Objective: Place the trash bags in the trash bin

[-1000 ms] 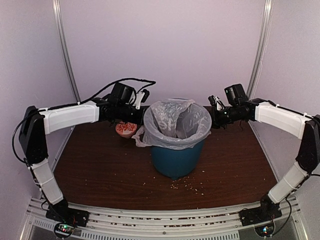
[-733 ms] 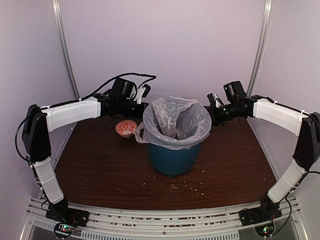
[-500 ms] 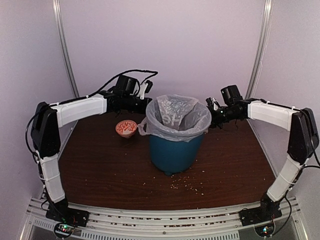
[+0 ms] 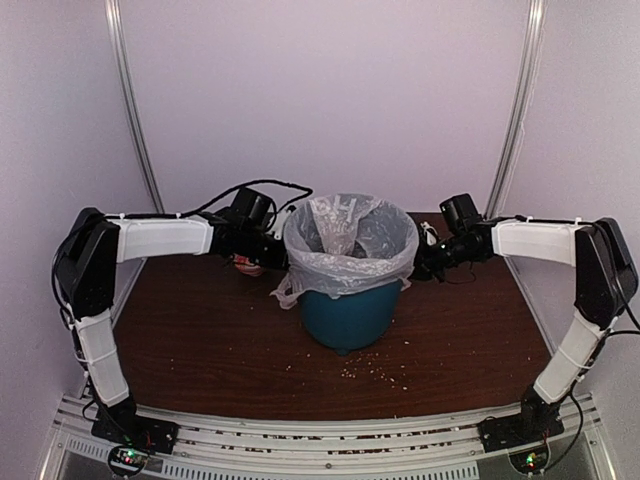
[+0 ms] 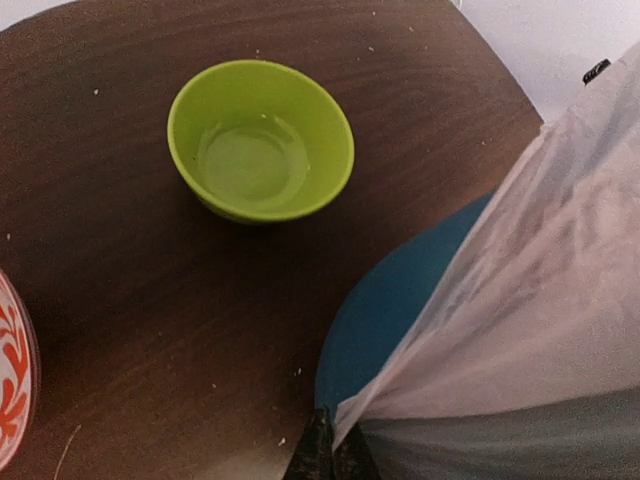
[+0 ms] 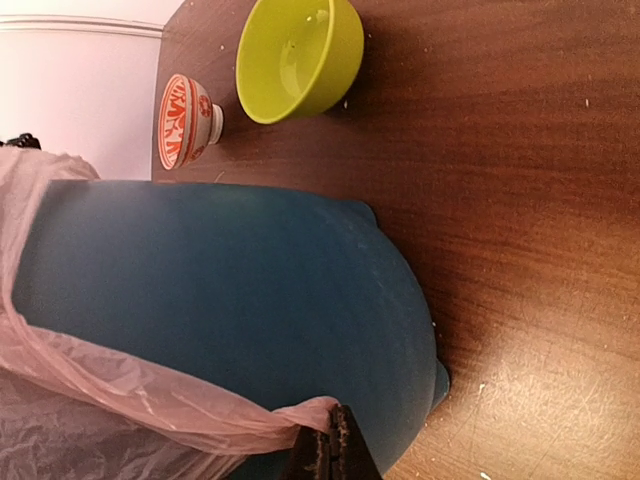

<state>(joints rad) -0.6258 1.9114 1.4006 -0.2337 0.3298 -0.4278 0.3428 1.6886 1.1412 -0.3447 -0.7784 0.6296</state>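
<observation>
The teal-blue trash bin (image 4: 348, 318) stands upright mid-table. The pale-pink trash bag (image 4: 350, 245) lines it, its mouth folded out over the rim. My left gripper (image 4: 278, 262) is at the bin's left side, shut on the bag's edge. In the left wrist view the closed tips (image 5: 330, 455) pinch the film (image 5: 530, 300) beside the bin wall (image 5: 390, 320). My right gripper (image 4: 418, 268) is at the bin's right side, also shut on the bag edge. The right wrist view shows the tips (image 6: 330, 450) clamping a pink fold (image 6: 120, 400) against the bin (image 6: 230, 300).
A lime-green bowl (image 5: 260, 140) (image 6: 300, 55) sits behind the bin. A red-and-white patterned bowl (image 6: 185, 120) (image 4: 243, 265) lies left of it, partly hidden by my left gripper in the top view. Crumbs (image 4: 375, 372) dot the wood in front of the bin.
Both grippers rose, then came down beside the bin, drawing the bag's edge lower over the rim on each side. The left gripper now covers the patterned bowl.
</observation>
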